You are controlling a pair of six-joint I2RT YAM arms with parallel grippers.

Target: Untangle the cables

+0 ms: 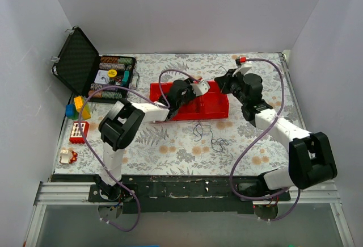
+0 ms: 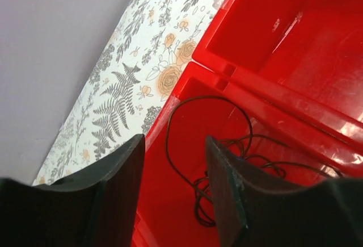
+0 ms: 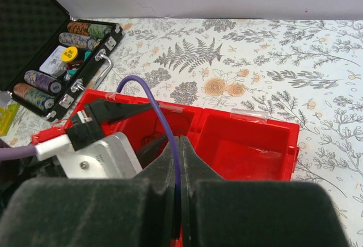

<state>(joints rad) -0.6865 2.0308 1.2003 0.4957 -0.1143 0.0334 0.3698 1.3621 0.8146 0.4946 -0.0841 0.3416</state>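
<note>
A red three-compartment tray [image 1: 218, 109] sits mid-table. My left gripper [image 1: 173, 109] is open, its jaws [image 2: 173, 145] over the tray's [image 2: 295, 31] middle compartment, where a thin dark cable [image 2: 211, 97] lies in loops and a small clump. My right gripper [image 1: 220, 82] hovers at the tray's far side. Its jaws [image 3: 178, 142] are shut on a thin purple cable [image 3: 161, 116] that arches up and left over the tray [image 3: 249, 145]. More thin dark cables [image 1: 199, 130] lie loose on the cloth in front of the tray.
An open black case [image 1: 76, 68] with poker chips [image 1: 113, 79] stands at the back left. Coloured toy blocks [image 1: 78, 109] and a red brick [image 1: 79, 132] lie along the left edge. White walls enclose the flowered tablecloth [image 1: 170, 145].
</note>
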